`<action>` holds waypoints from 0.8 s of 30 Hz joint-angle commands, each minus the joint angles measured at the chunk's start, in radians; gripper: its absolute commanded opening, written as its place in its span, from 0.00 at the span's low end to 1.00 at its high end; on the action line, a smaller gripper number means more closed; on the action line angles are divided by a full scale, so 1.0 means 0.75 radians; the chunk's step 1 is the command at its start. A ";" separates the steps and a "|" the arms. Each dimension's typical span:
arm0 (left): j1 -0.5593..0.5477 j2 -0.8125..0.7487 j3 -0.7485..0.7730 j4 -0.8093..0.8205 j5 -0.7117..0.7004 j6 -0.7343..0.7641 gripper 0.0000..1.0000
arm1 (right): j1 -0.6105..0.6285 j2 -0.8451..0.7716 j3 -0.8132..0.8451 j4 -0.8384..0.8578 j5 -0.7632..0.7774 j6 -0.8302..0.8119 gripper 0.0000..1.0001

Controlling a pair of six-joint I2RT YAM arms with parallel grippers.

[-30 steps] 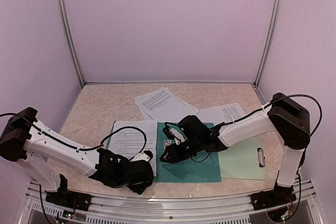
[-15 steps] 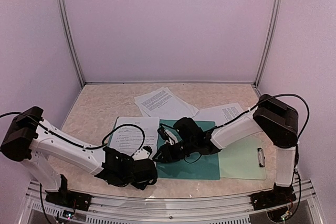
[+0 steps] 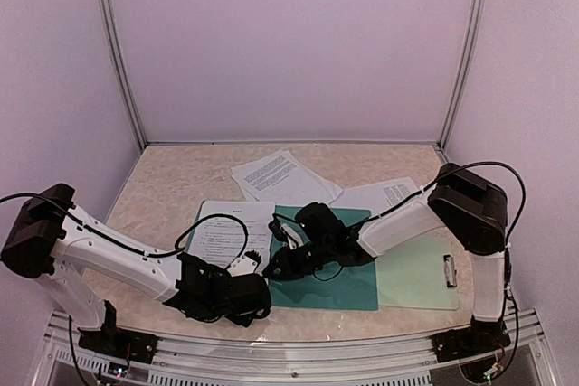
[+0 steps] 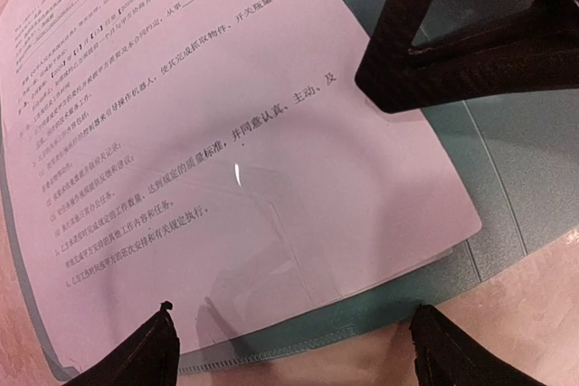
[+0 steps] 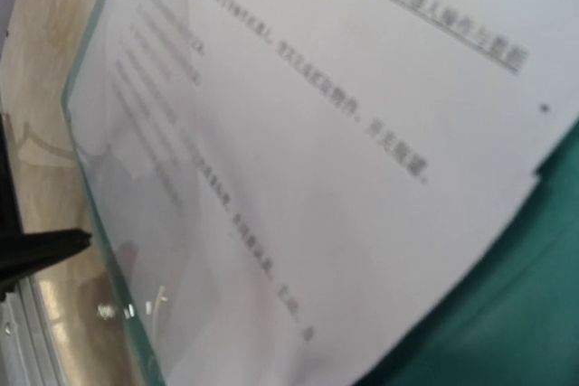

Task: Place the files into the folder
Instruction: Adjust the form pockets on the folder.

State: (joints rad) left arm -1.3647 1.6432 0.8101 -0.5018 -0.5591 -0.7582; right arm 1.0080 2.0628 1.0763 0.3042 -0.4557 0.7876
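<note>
A dark teal folder (image 3: 336, 283) lies open at the table's front centre, and its clear left flap holds one printed file sheet (image 3: 228, 230). The left wrist view shows that sheet (image 4: 226, 133) under the clear flap, with the teal folder (image 4: 529, 178) beyond it. My left gripper (image 3: 246, 268) is at the sheet's near edge. It (image 4: 303, 354) is open, with nothing between its fingers. My right gripper (image 3: 274, 267) reaches over the sheet's right edge, its dark fingers (image 4: 389, 61) close together. Whether it holds anything is unclear. The right wrist view shows mostly the sheet (image 5: 344, 133) and the folder (image 5: 529, 318).
Loose printed sheets lie behind the folder (image 3: 276, 176) and to the back right (image 3: 391, 194). A pale mint clipboard (image 3: 418, 276) with a metal clip lies right of the folder. A metal rail (image 3: 298, 350) runs along the front edge.
My right gripper has slid left and nearer, onto the sheet's right edge, and its jaws have narrowed. My left gripper has shifted slightly and stays open.
</note>
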 commanded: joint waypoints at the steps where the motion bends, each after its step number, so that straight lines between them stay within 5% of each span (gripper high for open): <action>1: 0.012 0.027 -0.023 -0.061 -0.007 -0.010 0.86 | 0.009 0.025 0.006 -0.042 0.010 0.012 0.11; 5: 0.012 0.024 -0.024 -0.053 -0.006 -0.002 0.86 | 0.011 0.026 0.009 -0.045 0.007 0.014 0.00; 24: 0.012 0.019 -0.027 -0.050 -0.032 -0.008 0.86 | 0.046 0.026 0.017 -0.057 0.001 0.018 0.00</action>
State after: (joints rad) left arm -1.3647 1.6413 0.8032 -0.5011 -0.5774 -0.7624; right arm 1.0271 2.0651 1.0763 0.2886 -0.4534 0.8032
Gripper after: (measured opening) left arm 0.865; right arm 0.003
